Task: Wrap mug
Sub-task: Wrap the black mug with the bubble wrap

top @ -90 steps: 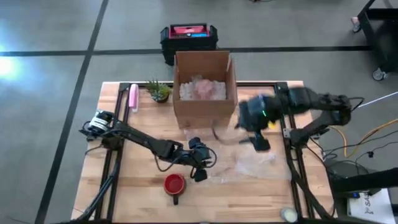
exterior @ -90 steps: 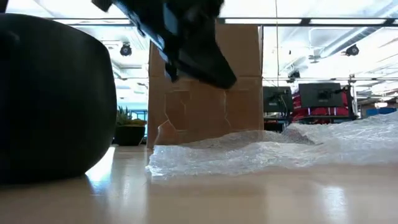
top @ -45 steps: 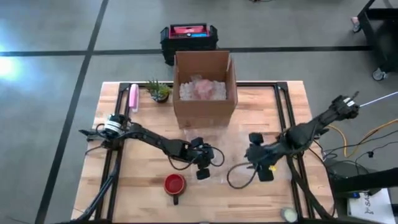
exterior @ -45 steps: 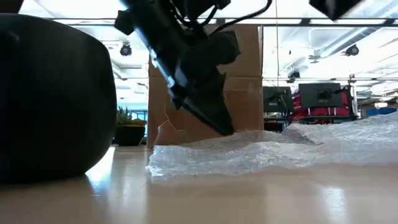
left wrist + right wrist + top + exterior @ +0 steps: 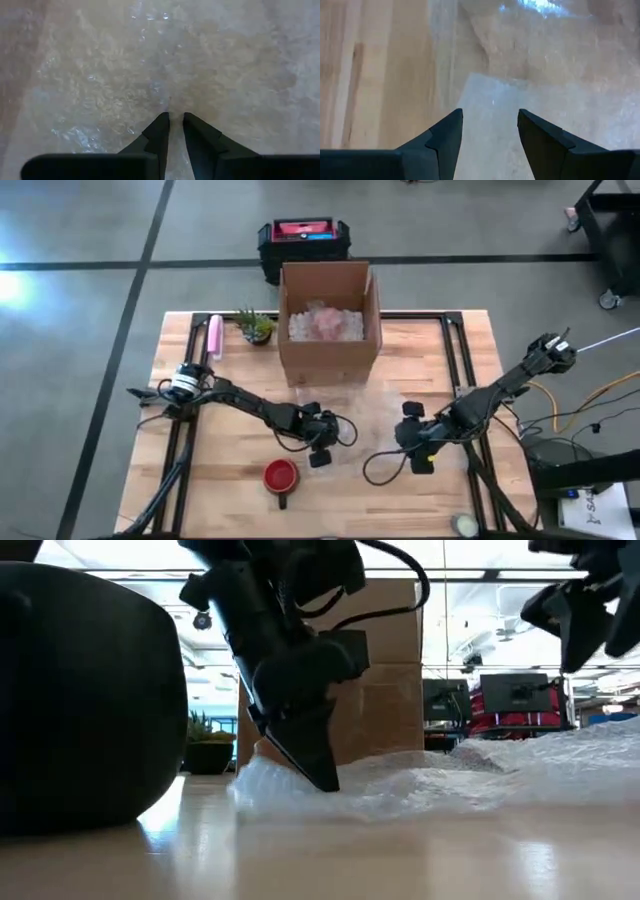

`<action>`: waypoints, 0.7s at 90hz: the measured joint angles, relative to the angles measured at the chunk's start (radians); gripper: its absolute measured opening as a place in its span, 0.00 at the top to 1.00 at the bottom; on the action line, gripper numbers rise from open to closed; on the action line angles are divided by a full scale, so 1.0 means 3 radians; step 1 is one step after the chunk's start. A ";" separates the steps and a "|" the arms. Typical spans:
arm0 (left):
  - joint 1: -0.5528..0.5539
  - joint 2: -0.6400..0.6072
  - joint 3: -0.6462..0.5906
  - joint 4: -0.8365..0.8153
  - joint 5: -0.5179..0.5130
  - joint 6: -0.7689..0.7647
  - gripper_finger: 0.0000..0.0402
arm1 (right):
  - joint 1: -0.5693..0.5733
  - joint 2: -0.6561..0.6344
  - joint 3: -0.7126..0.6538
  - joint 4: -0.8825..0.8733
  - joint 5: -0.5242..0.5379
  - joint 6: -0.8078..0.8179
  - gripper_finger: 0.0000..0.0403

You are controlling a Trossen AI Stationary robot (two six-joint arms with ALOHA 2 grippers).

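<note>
A clear sheet of bubble wrap [image 5: 390,430] lies flat on the wooden table in front of the box. The red mug [image 5: 281,476] stands upright on its base near the front edge, left of the sheet; in the low view it is the big dark shape [image 5: 85,690]. My left gripper [image 5: 320,454] is down at the sheet's left edge, shut on it. My right gripper [image 5: 420,462] hangs open above the sheet's near right part [image 5: 530,120], touching nothing. My left gripper pinches the bubble wrap at its left edge [image 5: 172,102] between its two fingertips [image 5: 322,778]. The fingers slant down from above and from the table's left. The edge beside them bulges up a little [image 5: 250,778]; the sheet otherwise lies on the table.
An open cardboard box [image 5: 328,320] with packing fill stands at the back middle. A small plant [image 5: 255,327] and a pink item [image 5: 214,335] sit at the back left. A roll [image 5: 462,525] lies at the front right corner. Bare wood shows left of the mug.
My right gripper has swung from beside the box toward the table's near edge and come down over the sheet's right part. My left gripper has dropped onto the sheet's left edge, and that edge now bulges up where it lay flat.
</note>
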 joint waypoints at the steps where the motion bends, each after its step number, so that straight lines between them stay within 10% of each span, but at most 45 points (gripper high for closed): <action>1: 0.0001 0.0002 0.0000 0.0001 -0.0002 0.0000 0.91 | 0.0000 0.0000 -0.0004 0.0003 0.0000 0.0000 0.58; 63: -0.0093 -0.0301 -0.0024 -0.0718 0.0561 -0.0339 1.00 | -0.0003 0.0000 -0.0186 0.0098 0.0253 0.0012 0.69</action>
